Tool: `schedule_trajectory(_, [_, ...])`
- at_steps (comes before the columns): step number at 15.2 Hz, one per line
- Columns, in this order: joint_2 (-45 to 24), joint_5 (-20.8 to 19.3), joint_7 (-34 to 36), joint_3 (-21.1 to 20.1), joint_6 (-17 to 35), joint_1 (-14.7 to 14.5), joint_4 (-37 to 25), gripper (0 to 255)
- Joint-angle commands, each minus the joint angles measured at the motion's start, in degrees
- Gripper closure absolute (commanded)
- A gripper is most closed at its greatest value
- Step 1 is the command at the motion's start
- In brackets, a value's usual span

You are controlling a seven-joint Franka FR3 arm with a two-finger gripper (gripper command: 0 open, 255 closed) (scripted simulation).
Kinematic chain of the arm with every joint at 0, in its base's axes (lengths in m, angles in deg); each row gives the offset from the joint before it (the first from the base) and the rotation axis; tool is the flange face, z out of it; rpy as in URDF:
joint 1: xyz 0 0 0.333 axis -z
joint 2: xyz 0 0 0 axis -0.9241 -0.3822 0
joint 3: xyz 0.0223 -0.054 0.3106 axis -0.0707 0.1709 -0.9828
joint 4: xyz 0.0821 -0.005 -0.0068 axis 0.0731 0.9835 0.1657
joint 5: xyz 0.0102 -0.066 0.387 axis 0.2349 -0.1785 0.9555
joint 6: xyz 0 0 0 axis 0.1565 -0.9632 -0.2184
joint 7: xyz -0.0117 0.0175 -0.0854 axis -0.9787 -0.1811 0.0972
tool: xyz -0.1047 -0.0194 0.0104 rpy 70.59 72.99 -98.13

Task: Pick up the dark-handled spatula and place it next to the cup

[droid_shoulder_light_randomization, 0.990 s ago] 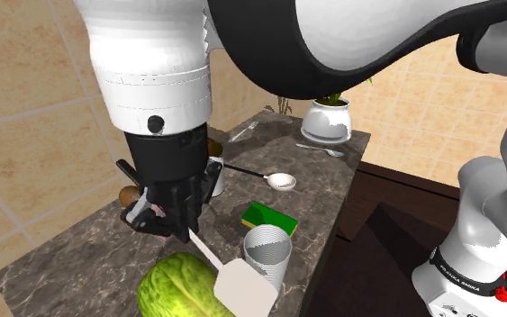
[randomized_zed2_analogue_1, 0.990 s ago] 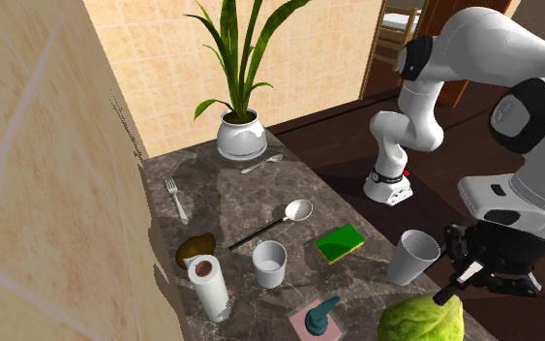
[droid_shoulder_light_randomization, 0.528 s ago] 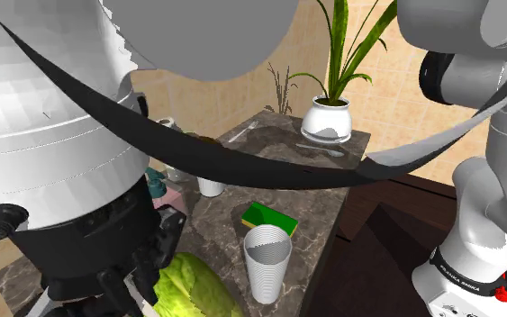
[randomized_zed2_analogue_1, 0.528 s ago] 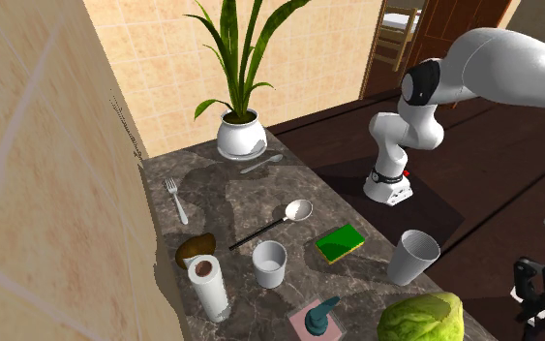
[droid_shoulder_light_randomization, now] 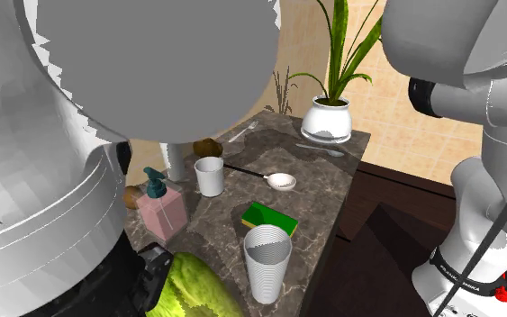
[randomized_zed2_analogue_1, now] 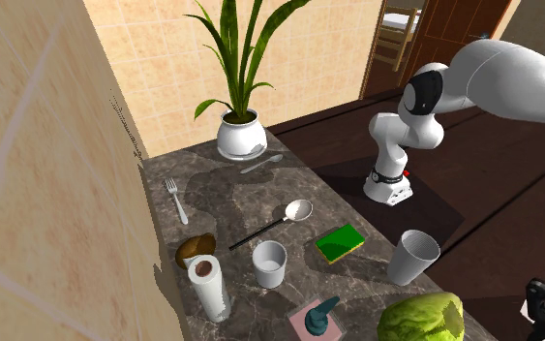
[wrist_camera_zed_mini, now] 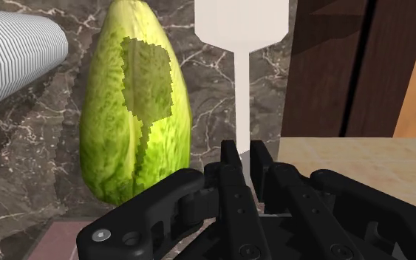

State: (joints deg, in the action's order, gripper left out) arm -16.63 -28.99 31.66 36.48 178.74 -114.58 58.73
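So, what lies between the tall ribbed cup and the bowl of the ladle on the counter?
A green sponge lies between the ribbed cup and the ladle bowl. The shoulder view shows it, and the second exterior view too.

White arm [randomized_zed2_analogue_1: 493, 73] bent low, jaws clamped on spatula [wrist_camera_zed_mini: 241, 81] handle

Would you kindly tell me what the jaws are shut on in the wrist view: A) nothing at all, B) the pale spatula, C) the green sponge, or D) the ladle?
B: in the wrist view the jaws clasp the thin shaft of the spatula, whose flat blade reaches out beside the green cabbage.
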Motion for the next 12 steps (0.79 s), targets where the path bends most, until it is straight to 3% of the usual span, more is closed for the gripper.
schedule_trajectory(1, [0.1,0.0,0.2,0.0,1.6,0.3,1.7,255])
schedule_trajectory(12, [0.6,-0.1,1.1,0.2,10.3,1.6,11.1,255])
